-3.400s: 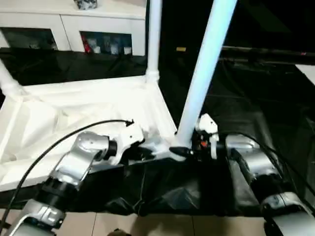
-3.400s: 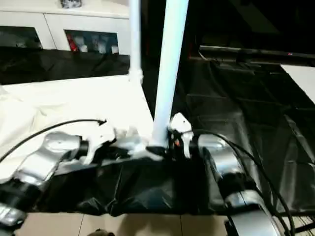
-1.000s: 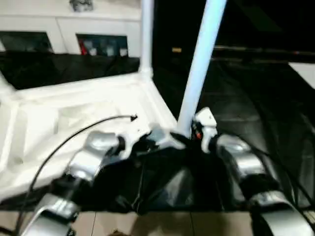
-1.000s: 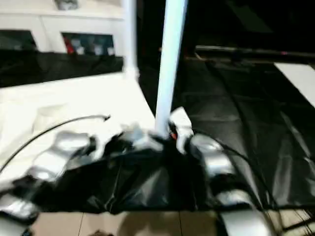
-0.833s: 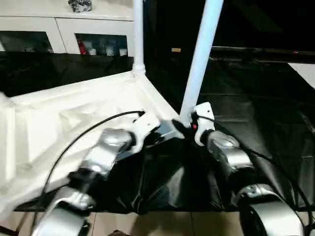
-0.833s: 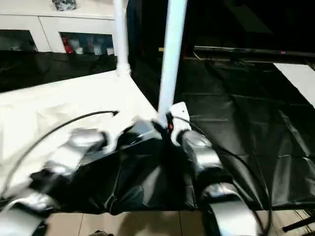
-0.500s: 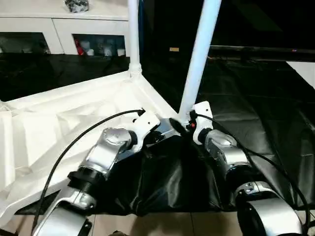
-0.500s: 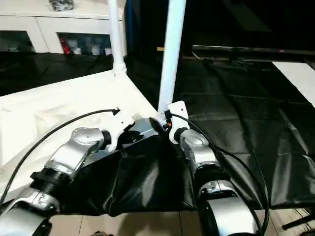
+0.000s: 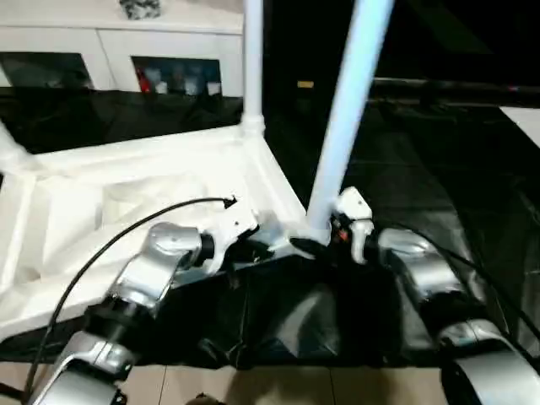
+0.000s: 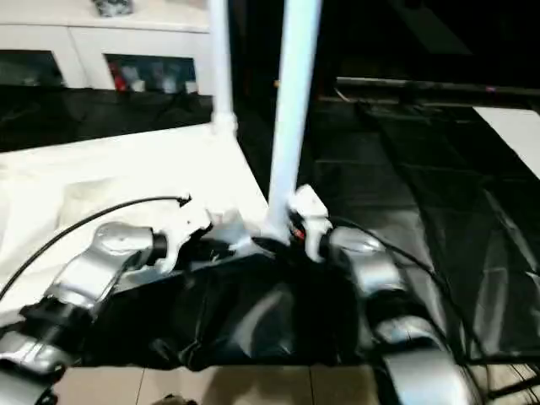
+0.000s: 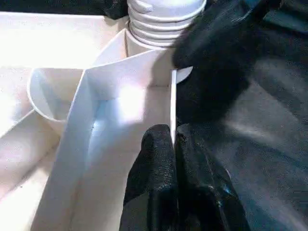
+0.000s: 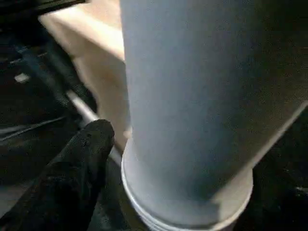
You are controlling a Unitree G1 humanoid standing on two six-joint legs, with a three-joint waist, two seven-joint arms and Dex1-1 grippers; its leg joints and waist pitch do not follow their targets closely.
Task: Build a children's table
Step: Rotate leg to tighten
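- The white children's table (image 9: 126,202) lies upside down on the black-covered surface (image 9: 439,194), with its ribbed underside facing up.
- One white leg (image 9: 348,110) stands upright in the round socket at the near corner of the table, close to the robot.
- A second leg (image 9: 252,63) stands upright in the far corner socket, in front of the white glass-door cabinet (image 9: 126,59).
- The base of another leg (image 9: 10,150) shows at the far left corner.
- The left pincer (image 11: 174,139) is closed on the thin white rim of the table top, just beside the near corner socket. One black finger sits on each side of the rim.
- The right pincer (image 9: 314,245) is at the bottom of the near leg, where the leg meets its socket.
- In the right wrist view, one black finger (image 12: 77,168) of the right pincer lies beside the leg's base, very near it, and the leg sits between the fingers. The fingers stand wide apart, but I cannot tell if they squeeze the leg.
- A black cable (image 9: 126,236) runs over the left arm's silver forearm.
- Crumpled black cover (image 9: 287,321) hangs over the near edge of the surface, between the two arms.
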